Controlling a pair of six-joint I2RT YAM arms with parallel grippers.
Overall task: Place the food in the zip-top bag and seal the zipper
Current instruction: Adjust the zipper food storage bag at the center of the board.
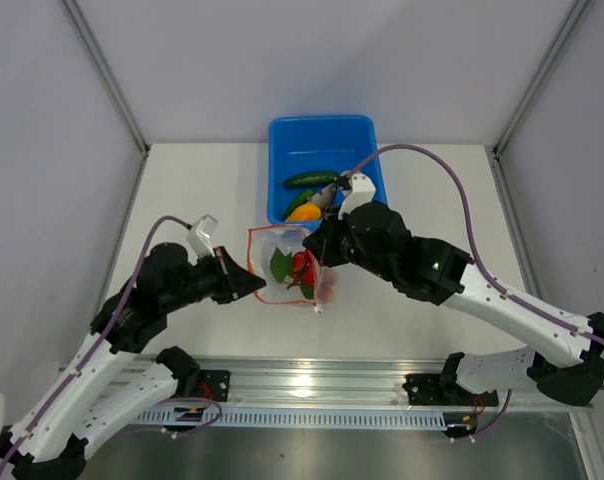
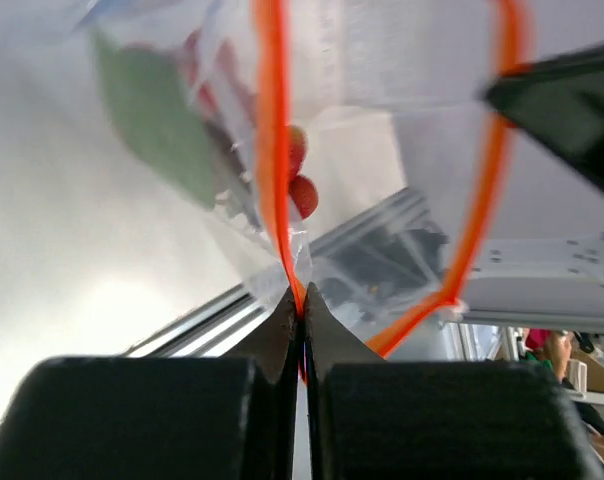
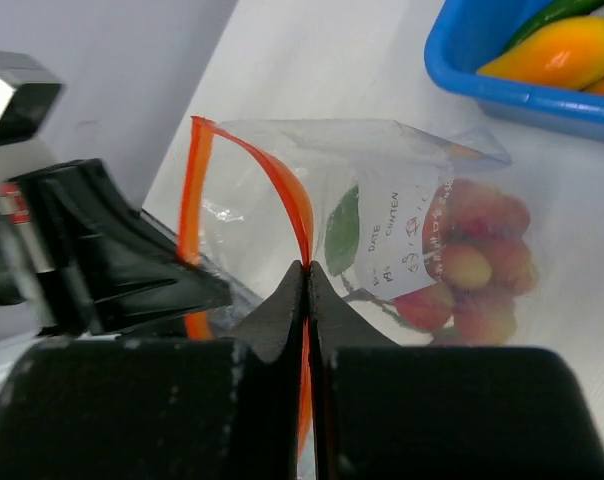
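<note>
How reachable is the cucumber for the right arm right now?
Probably not yet: the right end effector is shut on the zipper. The cucumber lies uncovered in the blue tub just beyond it, so nothing else seems to block it.

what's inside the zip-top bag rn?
Visible through the zip-top bag: red tomatoes and a green piece. Its white label and the crinkled plastic cover part of the contents, so anything behind them cannot be told.
</note>
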